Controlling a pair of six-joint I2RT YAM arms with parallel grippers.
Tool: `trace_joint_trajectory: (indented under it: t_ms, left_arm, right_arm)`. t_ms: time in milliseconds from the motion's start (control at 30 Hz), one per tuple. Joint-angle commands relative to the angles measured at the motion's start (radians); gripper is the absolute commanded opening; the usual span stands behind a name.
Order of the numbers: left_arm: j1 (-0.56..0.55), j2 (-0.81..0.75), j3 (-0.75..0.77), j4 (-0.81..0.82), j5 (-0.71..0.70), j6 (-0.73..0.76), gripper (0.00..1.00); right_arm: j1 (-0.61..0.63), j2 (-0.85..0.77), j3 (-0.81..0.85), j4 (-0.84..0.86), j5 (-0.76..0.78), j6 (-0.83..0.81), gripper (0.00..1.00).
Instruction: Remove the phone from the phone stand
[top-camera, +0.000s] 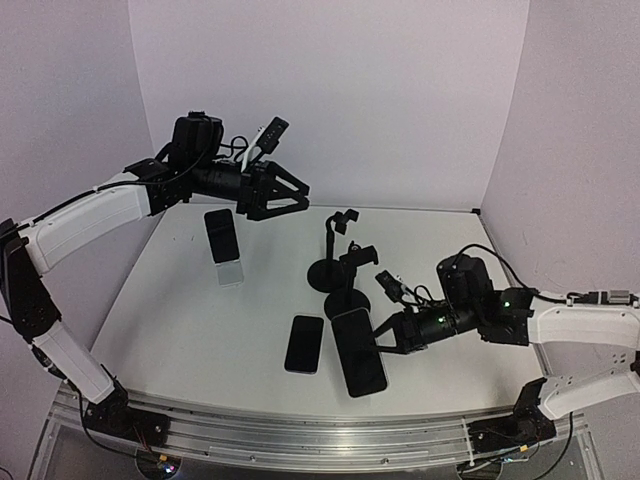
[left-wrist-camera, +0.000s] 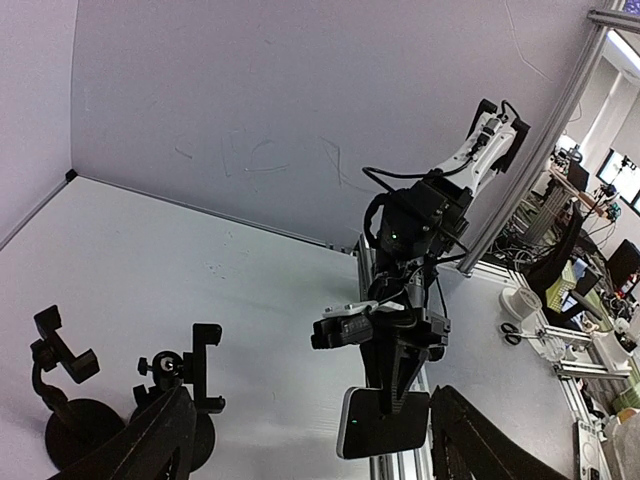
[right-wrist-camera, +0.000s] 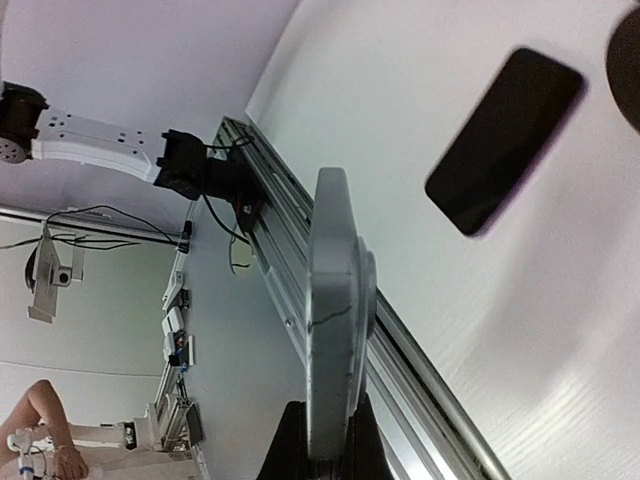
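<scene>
**Right end effector.** The right gripper (top-camera: 388, 336) is well above the table (top-camera: 180, 320), and its fingers are pressed against the two faces of the phone (top-camera: 358, 352). The pinch is at one long edge. In the right wrist view the phone (right-wrist-camera: 330, 300) appears edge-on, rising straight out from between the fingers as a thin grey slab. Its far side does not rest on the table.

**Position of the phone.** The phone extends from the right gripper's fingertips towards the middle of the table. It is apart from both stands. The nearer phone stand (top-camera: 352, 280) is just beyond the phone's far end, and its clamp holds nothing. The farther phone stand (top-camera: 330, 255) is behind it, also with nothing in it.

**Other items.** A second phone (top-camera: 304, 343) lies flat, screen up, just beyond the held phone on the side away from the right gripper. A third phone (top-camera: 223, 245) lies almost directly below the left gripper.

**Left end effector.** The left gripper (top-camera: 292, 195) is raised well above the table. Its fingers (left-wrist-camera: 150, 440) are spread wide, with nothing between them.
</scene>
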Motion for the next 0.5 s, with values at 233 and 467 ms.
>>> trace_joint_trajectory:
  t_ms: [233,467]
  left_arm:
    - [0.0,-0.034,-0.03,0.041,0.005,0.001,0.8]
    - [0.0,-0.045,-0.034,0.045,0.005,-0.001,0.8]
  right_arm:
    - [-0.004,0.024,-0.19,0.091,0.069,0.243,0.0]
    - [-0.156,0.241,-0.144,0.149,0.037,0.191,0.0]
